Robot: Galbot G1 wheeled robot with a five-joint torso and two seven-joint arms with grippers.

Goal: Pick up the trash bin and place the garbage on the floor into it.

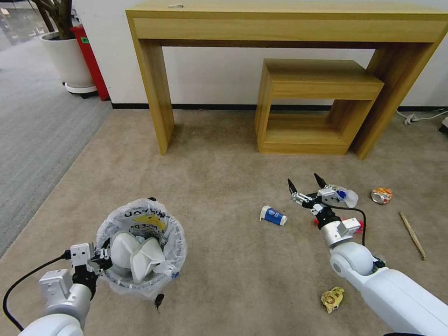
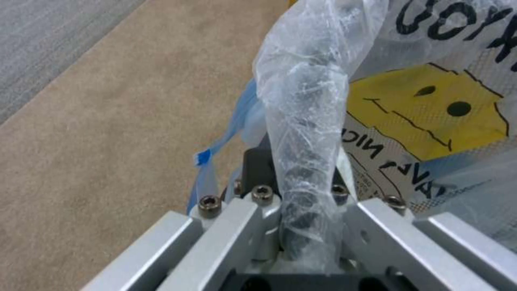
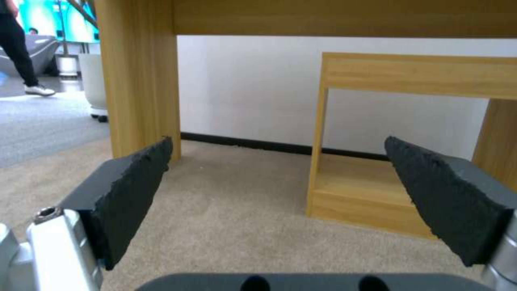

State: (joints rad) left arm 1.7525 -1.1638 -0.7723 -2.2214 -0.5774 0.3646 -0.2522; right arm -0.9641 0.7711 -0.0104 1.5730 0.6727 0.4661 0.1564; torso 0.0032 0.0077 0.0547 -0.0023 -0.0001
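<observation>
The trash bin (image 1: pixel 140 217), dark and lined with a clear printed bag, is held above the beige floor (image 1: pixel 219 177) at lower left with two white slippers (image 1: pixel 137 256) inside. My left gripper (image 1: pixel 100 259) is shut on its bag-covered rim (image 2: pixel 304 161). My right gripper (image 1: pixel 305 184) hovers open with bare pads (image 3: pixel 129 194), just beyond the blue-white paper cup (image 1: pixel 273 215). Around it lie a small bottle (image 1: pixel 349 197), a red wrapper (image 1: pixel 353 225) partly behind the wrist, a crushed orange can (image 1: pixel 381 195), a wooden stick (image 1: pixel 412 234) and a crumpled yellow wrapper (image 1: pixel 332 298).
A tall wooden console table (image 1: pixel 280 23) stands against the wall with a lower wooden table (image 1: pixel 317 79) tucked beneath it. Grey ribbed carpet (image 1: pixel 37 130), a white planter (image 1: pixel 65 56) and a red object (image 1: pixel 91 60) are at far left. A white cable (image 1: pixel 420 116) runs along the right wall.
</observation>
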